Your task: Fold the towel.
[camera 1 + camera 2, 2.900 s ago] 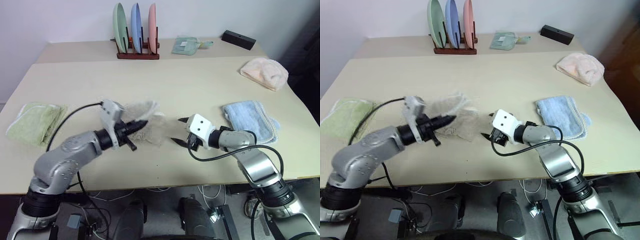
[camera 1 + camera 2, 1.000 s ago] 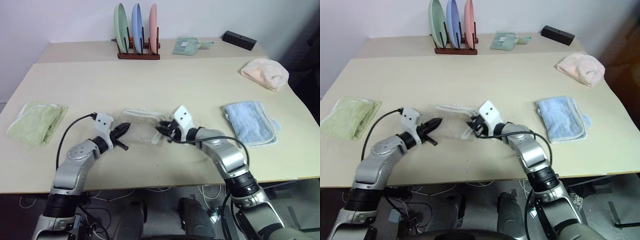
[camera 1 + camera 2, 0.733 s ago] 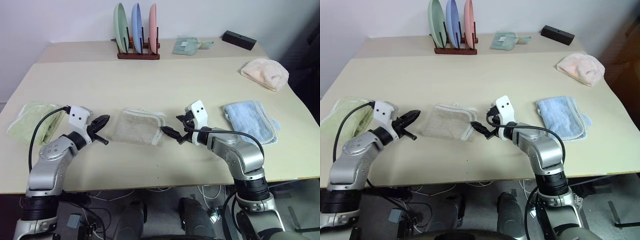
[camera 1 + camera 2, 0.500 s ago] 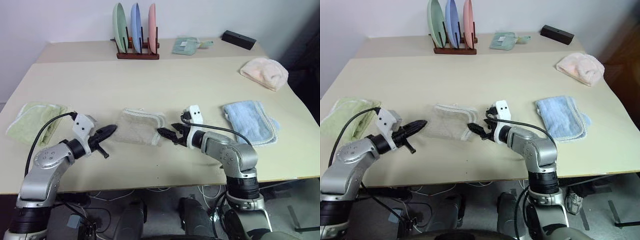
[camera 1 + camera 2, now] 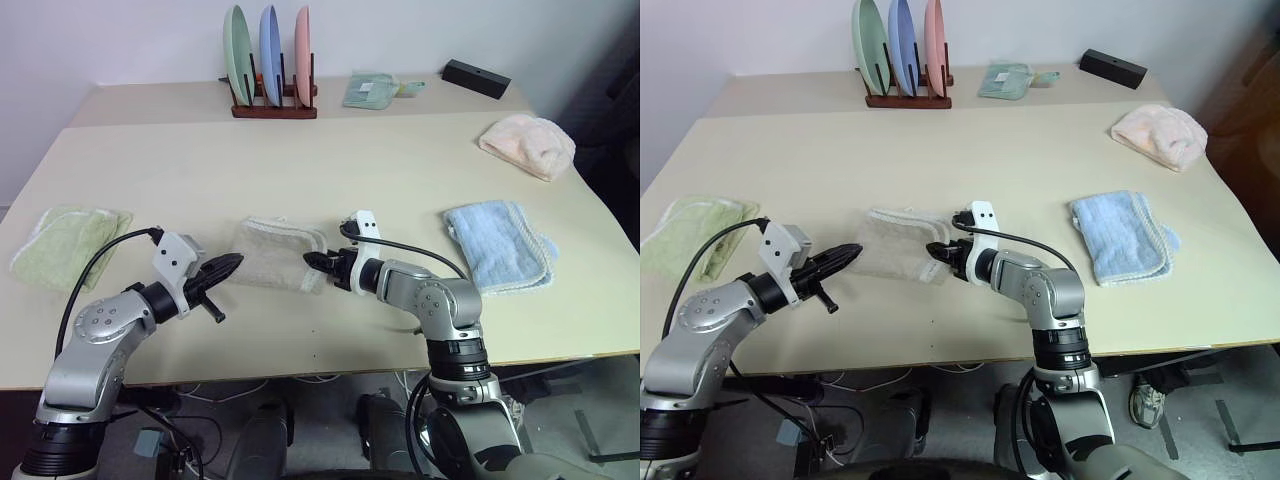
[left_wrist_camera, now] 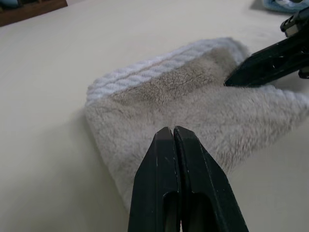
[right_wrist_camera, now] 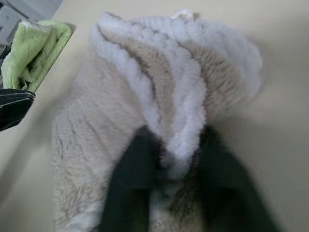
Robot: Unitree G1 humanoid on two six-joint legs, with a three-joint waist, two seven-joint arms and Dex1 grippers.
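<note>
One beige towel (image 5: 275,256) lies folded on the tabletop (image 5: 330,170). The right tool (image 7: 166,166) pinches its white edge. The left tool (image 6: 173,140) is clenched, holding nothing. Three plates (image 5: 268,55) stand behind.

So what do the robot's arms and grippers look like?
Both arms are shiny silver metal with black joints. Each gripper, left gripper and right gripper, has two pointy black fingers, a white box on its wrist, and a black cable looping back along the arm.
</note>
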